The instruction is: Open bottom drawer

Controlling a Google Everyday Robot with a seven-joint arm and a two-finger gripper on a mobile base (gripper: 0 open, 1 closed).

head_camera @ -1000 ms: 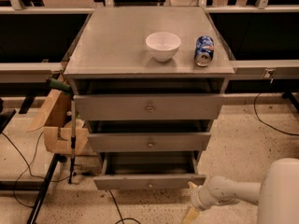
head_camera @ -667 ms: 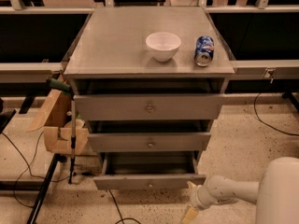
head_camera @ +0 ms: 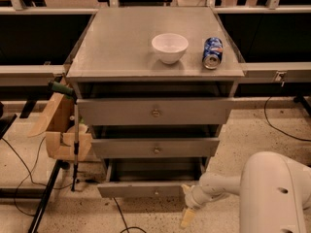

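**Bottom drawer standing out from the desk, gripper sitting at its right end**

The grey desk (head_camera: 116,52) is filling the middle of the camera view, its flat top sloping up towards the far edge. The robot's white arm (head_camera: 274,195) is bulking in from the lower right, below and beyond the desk's front right corner, and reaching leftwards.

Under the front edge, three grey drawer fronts are stacking downwards. The top drawer (head_camera: 116,111) is showing the widest front, and the middle drawer (head_camera: 126,148) is sitting narrower beneath it. The bottom drawer (head_camera: 136,190) is lying lowest, and its short front panel is standing forward of the desk body with a dark gap showing behind it.

A cardboard box (head_camera: 62,132) is leaning beside the desk's left edge, below the front left corner. A white bowl (head_camera: 169,47) is standing upright on the top, near the middle towards the right edge. A blue can (head_camera: 213,52) is lying just beside it, close to the front right corner.

The gripper (head_camera: 187,216) is pointing down at the floor, just beside the bottom drawer's right end. It is open; it is gripping nothing visible.
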